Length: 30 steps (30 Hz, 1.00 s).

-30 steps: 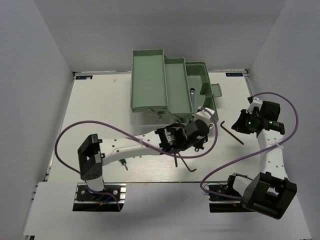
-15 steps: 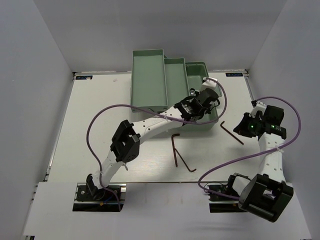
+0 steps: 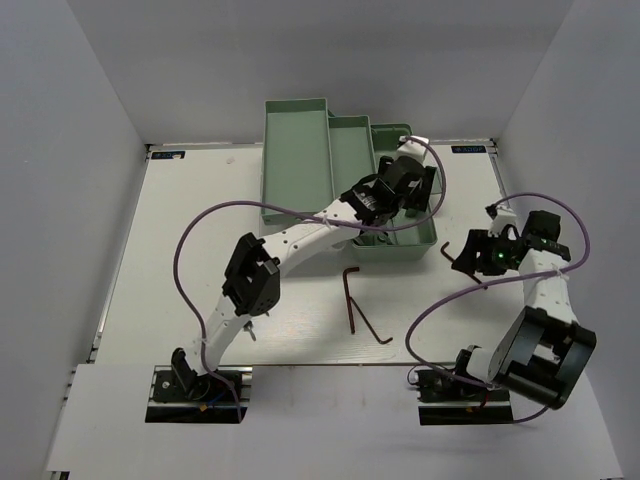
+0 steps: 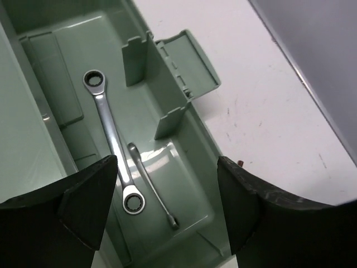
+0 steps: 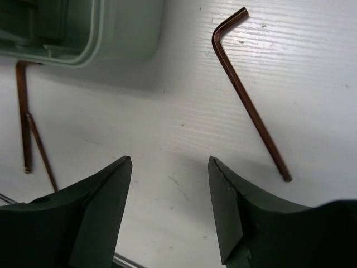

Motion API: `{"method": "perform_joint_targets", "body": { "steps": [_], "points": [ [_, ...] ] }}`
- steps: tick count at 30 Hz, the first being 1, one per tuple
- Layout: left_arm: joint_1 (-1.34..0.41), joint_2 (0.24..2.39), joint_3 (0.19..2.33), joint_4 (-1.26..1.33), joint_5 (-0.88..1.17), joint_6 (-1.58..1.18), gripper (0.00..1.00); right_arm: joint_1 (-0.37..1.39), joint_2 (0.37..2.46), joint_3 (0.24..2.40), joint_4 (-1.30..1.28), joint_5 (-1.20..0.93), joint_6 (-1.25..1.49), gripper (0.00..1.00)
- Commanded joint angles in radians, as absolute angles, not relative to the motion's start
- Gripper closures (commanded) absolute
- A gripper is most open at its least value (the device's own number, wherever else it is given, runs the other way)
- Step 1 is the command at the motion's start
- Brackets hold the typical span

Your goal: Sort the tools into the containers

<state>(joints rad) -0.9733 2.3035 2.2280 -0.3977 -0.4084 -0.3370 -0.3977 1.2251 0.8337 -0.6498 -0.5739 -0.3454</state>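
Observation:
The mint-green toolbox (image 3: 300, 160) stands open at the back of the table. In the left wrist view, two silver wrenches lie side by side on the floor of its lower compartment (image 4: 189, 167), a long one (image 4: 110, 129) and a small one (image 4: 152, 187). My left gripper (image 4: 167, 206) hangs open above them, holding nothing. My right gripper (image 5: 170, 167) is open over bare table, just left of a dark hex key (image 5: 248, 97). Two more hex keys (image 3: 350, 298) lie crossed on the table in front of the toolbox.
The toolbox's two upper trays (image 3: 355, 165) are stepped out to the left of the lower compartment. A hinged divider flap (image 4: 187, 61) sticks out over the compartment's right wall. Purple cables loop beside both arms. White walls close in the table.
My left arm swung from the table centre to over the toolbox's lower compartment and opened. My right gripper opened and lowered a little.

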Motion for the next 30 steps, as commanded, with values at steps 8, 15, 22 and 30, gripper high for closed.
{"method": "perform_joint_targets", "body": {
  "steps": [8, 15, 22, 30],
  "points": [
    [-1.003, 1.641, 1.648, -0.33, -0.201, -0.331, 0.95, -0.319, 1.475, 0.841, -0.487, -0.566, -0.88, 0.47],
    [-1.022, 1.152, 0.948, -0.437, -0.219, -0.541, 0.38, -0.258, 1.54, 0.831, -0.281, -0.365, -0.861, 0.46],
    [-1.04, 0.862, 0.59, -0.483, -0.176, -0.666, 0.36, -0.252, 1.499, 0.842, -0.345, -0.431, -0.893, 0.46],
    [-1.049, 0.847, 0.495, -0.431, -0.144, -0.703, 0.36, -0.256, 1.601, 0.935, -0.382, -0.348, -0.896, 0.47]
  ]
}}
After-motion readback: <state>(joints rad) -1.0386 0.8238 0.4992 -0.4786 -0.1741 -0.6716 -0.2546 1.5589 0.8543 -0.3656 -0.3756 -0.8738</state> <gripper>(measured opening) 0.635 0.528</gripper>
